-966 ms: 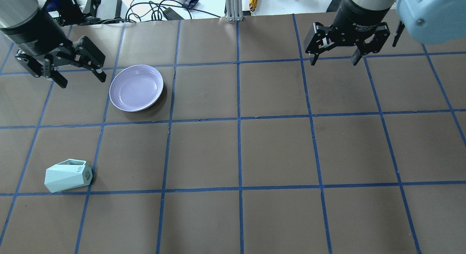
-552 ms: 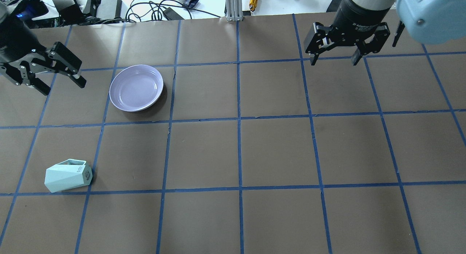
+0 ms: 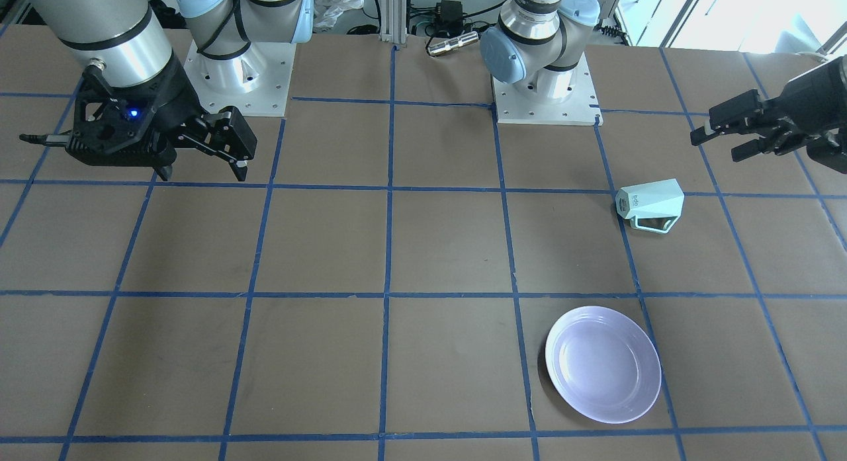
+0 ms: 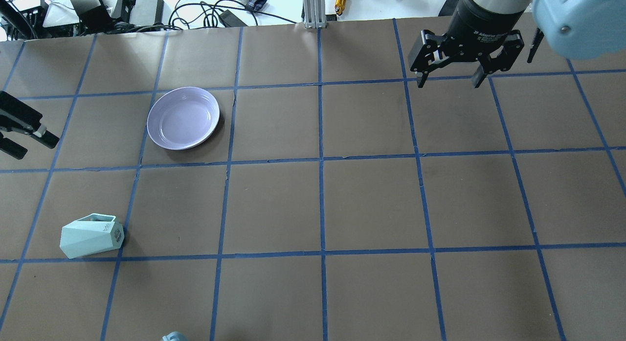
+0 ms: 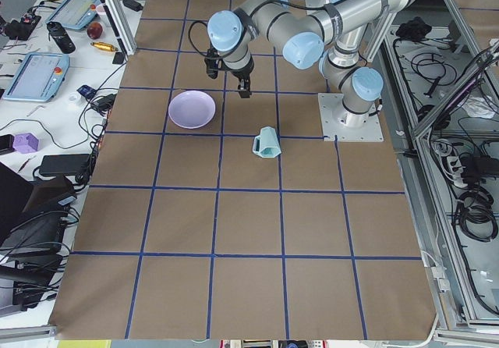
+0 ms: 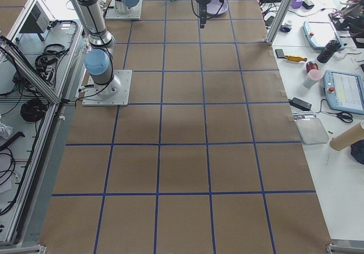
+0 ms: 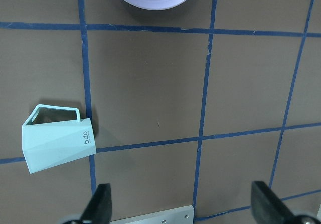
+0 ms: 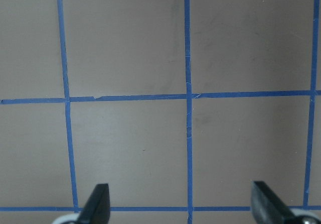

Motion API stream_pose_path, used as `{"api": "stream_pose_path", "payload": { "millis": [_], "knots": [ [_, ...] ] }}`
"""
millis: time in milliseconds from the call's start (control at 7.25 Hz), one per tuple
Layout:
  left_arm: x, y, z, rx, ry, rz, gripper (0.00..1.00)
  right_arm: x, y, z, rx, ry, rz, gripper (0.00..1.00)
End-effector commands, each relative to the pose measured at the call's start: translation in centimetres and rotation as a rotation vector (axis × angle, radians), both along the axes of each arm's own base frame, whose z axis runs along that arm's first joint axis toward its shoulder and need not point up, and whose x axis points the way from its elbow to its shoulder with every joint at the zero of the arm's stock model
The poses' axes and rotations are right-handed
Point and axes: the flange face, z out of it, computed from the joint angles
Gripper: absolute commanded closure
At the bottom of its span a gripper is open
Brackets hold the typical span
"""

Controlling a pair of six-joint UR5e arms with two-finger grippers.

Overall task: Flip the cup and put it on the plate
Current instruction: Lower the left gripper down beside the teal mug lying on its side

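The mint-green cup (image 4: 91, 236) lies on its side on the table's near left, handle up and away from the robot; it also shows in the front view (image 3: 650, 203) and the left wrist view (image 7: 57, 143). The lavender plate (image 4: 183, 117) sits empty farther out, also in the front view (image 3: 603, 364). My left gripper (image 4: 32, 145) is open and empty at the overhead view's left edge, above the table and apart from the cup and plate; it also shows in the front view (image 3: 720, 145). My right gripper (image 4: 449, 80) is open and empty over the far right.
Brown paper with a blue tape grid covers the table. The two arm bases (image 3: 542, 90) stand at the robot's edge. An aluminium post (image 4: 313, 8), cables and power bricks (image 4: 195, 11) lie beyond the far edge.
My left gripper has swung left and toward the robot, away from the plate, and is now mostly past the overhead view's left edge. The cup, plate and right gripper have not moved.
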Motion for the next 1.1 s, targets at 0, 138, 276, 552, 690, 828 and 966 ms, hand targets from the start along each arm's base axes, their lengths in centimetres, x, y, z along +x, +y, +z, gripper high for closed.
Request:
{"api": "stream_pose_path", "payload": {
  "millis": [0,138,276,552,690,828,966],
  "knots": [
    [7.6,3.2,-6.0,-0.031,0.138,-0.071,0.02,0.0,0.0,0.0,0.000,0.000,0.000,0.00],
    [9.2,3.9,-8.2,-0.040,0.186,-0.095,0.02,0.0,0.0,0.0,0.000,0.001,0.000,0.00],
    [11.0,4.1,-10.5,-0.065,0.218,-0.133,0.01,0.0,0.0,0.0,-0.002,0.000,0.000,0.00],
    [15.0,4.3,-15.2,-0.124,0.237,-0.158,0.00,0.0,0.0,0.0,0.000,0.000,0.000,0.00],
    [15.0,4.2,-17.5,-0.152,0.312,-0.096,0.00,0.0,0.0,0.0,-0.002,0.001,0.000,0.00],
    [15.2,5.0,-20.3,-0.156,0.384,-0.043,0.00,0.0,0.0,0.0,0.000,0.001,0.000,0.00],
    [15.5,6.3,-22.7,-0.141,0.434,-0.014,0.00,0.0,0.0,0.0,0.000,0.000,0.000,0.00]
  ]
}}
